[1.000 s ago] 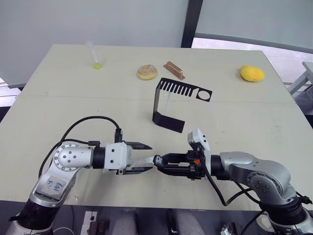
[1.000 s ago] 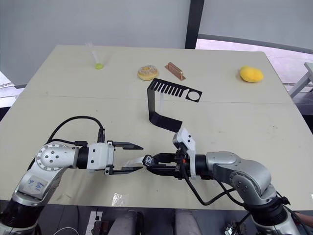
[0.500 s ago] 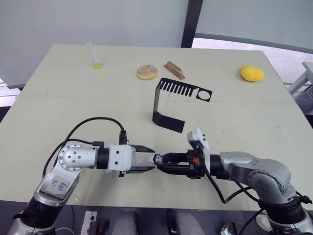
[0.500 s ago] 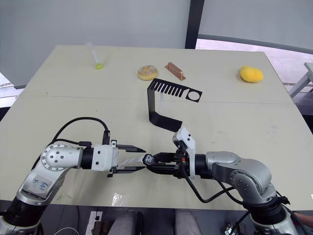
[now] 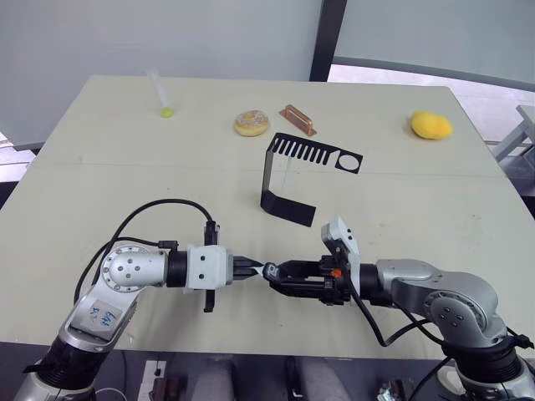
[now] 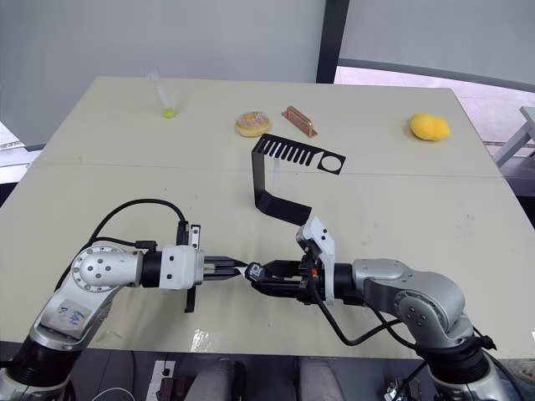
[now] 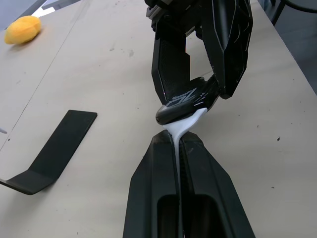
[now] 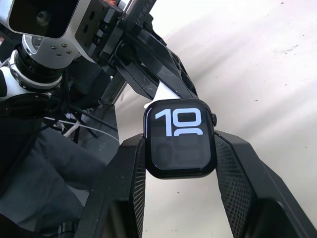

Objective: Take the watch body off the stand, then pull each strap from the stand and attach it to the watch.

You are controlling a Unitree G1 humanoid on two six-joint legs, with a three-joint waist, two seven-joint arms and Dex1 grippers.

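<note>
Two grippers meet tip to tip above the table's (image 5: 100, 192) near edge. I see the watch body (image 8: 180, 138), its screen showing white digits, clamped between the right gripper's (image 5: 272, 275) fingers. One white strap (image 7: 183, 129) is pinched flat in the left gripper (image 7: 177, 146), whose fingers are closed on it, and its other end joins the watch body's edge. The stand (image 5: 292, 180) sits behind them toward mid-table, well apart from both. Beyond it lie a donut (image 5: 251, 123), a copper-brown block (image 5: 297, 119), a clear tube with green end (image 5: 160, 93) and a yellow fruit (image 5: 430, 125).
</note>
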